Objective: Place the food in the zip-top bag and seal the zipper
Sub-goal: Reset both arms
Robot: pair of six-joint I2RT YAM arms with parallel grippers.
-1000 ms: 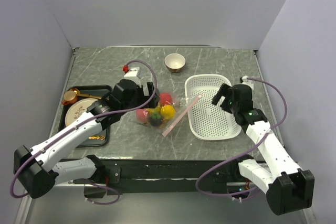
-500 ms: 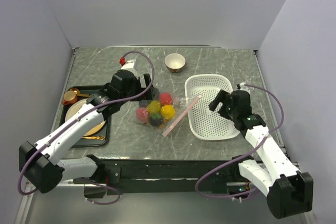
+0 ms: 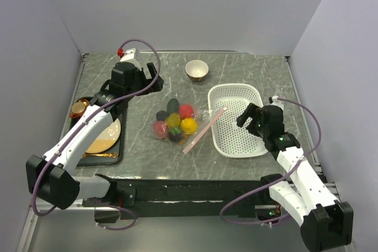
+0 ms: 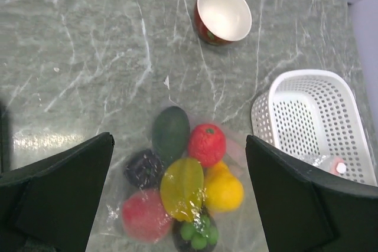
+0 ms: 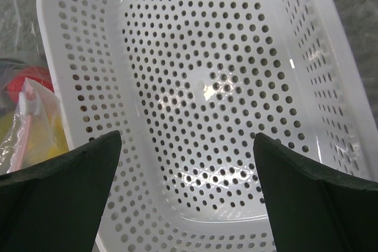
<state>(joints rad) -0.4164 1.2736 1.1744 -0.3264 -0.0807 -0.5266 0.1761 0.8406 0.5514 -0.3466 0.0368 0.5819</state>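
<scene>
The food lies in a tight cluster inside the clear zip-top bag [image 3: 199, 123] [image 4: 245, 160] on the table's middle: a red piece [image 4: 207, 144], a yellow-green one [image 4: 183, 187], a yellow one [image 3: 188, 125] [image 4: 227, 193], a pink one [image 3: 159, 128] [image 4: 140, 218], green grapes [image 4: 198, 234] and dark pieces [image 4: 171, 133]. The pink zipper [image 3: 204, 131] [image 5: 28, 110] runs diagonally, its far end resting on the basket rim. My left gripper [image 3: 155, 81] [image 4: 178, 141] hangs open, raised behind and left of the bag. Over the white basket [image 3: 236, 87] [image 5: 44, 28], my right gripper [image 3: 249, 115] [image 5: 187, 140] is open and holds nothing.
A red-and-white bowl [image 3: 196, 70] [image 4: 223, 13] stands at the back centre. At the left, a dark tray [image 3: 115, 156] holds a gold plate and a gold cup [image 3: 78, 109]. The basket [image 4: 263, 110] sits just right of the bag. Walls close in on three sides.
My left gripper has drawn up and back and a little to the left, away from the bag. My right gripper has shifted slightly nearer over the basket. The bag and food lie still.
</scene>
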